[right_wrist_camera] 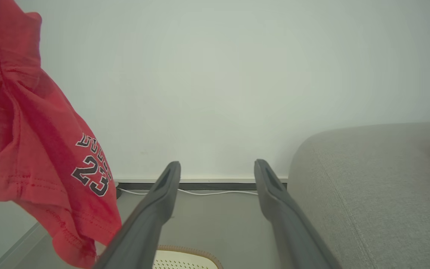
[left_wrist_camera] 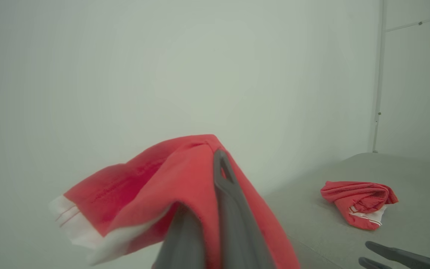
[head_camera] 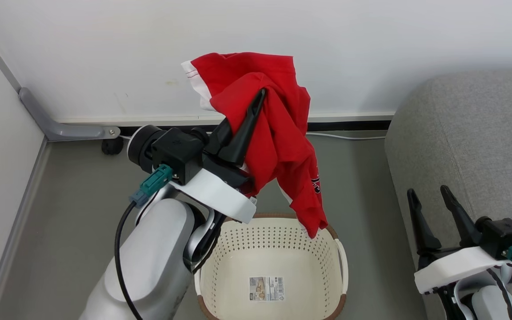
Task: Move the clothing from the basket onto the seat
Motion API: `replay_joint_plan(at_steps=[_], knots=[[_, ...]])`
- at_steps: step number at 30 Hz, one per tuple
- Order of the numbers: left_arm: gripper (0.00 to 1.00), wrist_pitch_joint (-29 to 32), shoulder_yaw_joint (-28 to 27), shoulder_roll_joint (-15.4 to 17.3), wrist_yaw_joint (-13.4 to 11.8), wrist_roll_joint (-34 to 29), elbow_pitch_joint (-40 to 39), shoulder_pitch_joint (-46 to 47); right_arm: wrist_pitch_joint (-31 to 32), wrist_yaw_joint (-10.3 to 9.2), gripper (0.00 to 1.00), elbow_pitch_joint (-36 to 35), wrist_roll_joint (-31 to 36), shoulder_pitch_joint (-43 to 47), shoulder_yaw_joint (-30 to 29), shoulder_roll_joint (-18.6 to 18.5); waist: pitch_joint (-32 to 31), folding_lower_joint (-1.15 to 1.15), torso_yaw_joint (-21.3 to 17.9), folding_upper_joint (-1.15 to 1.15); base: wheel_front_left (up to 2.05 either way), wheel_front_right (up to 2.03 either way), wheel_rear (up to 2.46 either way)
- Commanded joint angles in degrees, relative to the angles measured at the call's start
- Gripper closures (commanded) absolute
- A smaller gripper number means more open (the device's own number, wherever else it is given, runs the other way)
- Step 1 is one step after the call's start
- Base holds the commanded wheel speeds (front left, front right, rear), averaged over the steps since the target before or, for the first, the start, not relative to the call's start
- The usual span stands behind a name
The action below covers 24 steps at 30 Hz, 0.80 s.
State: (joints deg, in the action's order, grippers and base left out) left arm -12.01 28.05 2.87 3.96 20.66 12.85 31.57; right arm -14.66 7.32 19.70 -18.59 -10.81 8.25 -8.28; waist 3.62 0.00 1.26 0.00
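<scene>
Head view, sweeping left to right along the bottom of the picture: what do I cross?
left forearm → basket → right gripper, fingers apart, in front of the seat. The clothing gripped by the left gripper hangs above the basket, so it is left out of the order.

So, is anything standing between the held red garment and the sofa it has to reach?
Nothing visible does. The red garment hangs from the left gripper above the basket; bare floor lies between it and the sofa. The open right gripper sits low by the sofa's edge, likely below that path.
</scene>
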Motion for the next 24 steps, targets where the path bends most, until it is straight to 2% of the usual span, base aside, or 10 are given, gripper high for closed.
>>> replay_joint_plan(at_steps=[1, 8, 19, 24], knots=[[1.0, 0.0, -1.8, 0.8, -0.3, -0.2, -2.0, 3.4, -0.3, 0.17, 0.0, -1.1, 0.2, -0.7, 1.4, -0.5, 0.2, 0.0, -0.1, 0.0, 0.0, 0.0, 0.0], [1.0, 0.0, -0.6, 0.6, -0.8, 0.0, -2.9, 3.9, -0.3, 0.17, 0.0, -2.8, -0.4, -1.6, 3.7, -0.7, 1.3, 0.0, -0.2, 0.0, 0.0, 0.0, 0.0], [1.0, -0.9, 2.3, 0.2, -1.3, 1.2, -2.1, 4.0, -0.3, 0.17, 0.0, -11.6, -3.0, -5.5, 15.8, -3.5, 2.6, 0.0, -0.3, 0.0, 0.0, 0.0, 0.0], [1.0, -1.4, 3.7, 0.1, -1.5, 1.9, -1.6, 4.5, -0.3, 0.17, 0.0, -13.0, -3.4, -6.7, 20.9, -4.7, 2.8, 0.0, 0.1, 0.0, 0.0, 0.0, 0.0]])
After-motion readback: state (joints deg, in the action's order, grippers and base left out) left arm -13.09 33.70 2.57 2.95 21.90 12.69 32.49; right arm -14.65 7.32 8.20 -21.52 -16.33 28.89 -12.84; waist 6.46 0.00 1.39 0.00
